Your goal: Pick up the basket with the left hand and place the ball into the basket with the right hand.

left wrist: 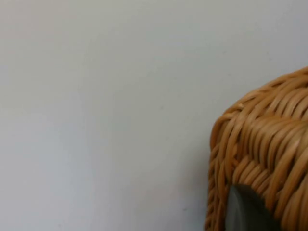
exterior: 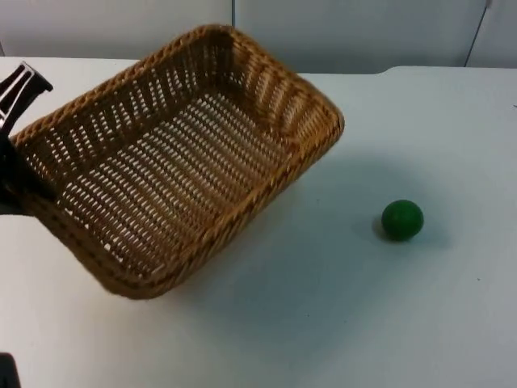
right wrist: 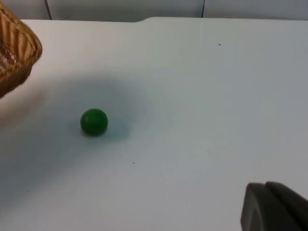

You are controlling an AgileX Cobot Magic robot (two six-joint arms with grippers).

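The woven basket is held above the white surface, tilted, with its shadow cast on the surface beneath it. It is gripped at one short end by the left hand, which is seen at the basket's rim in the top view. In the left wrist view, one black fingertip is pressed against the woven wall of the basket, so this hand is pinching the basket rim. The basket extends away from the left hand toward the grey partition wall.

The green ball is resting on the surface, apart from the basket, on the far side of the basket from the left hand. No contact between ball and basket is seen.

In the right wrist view, the ball is seen well ahead of the right hand, with a corner of the basket beyond it. One dark fingertip of the right hand is visible, not touching anything. Whether the right hand is spread or pressed together cannot be told.
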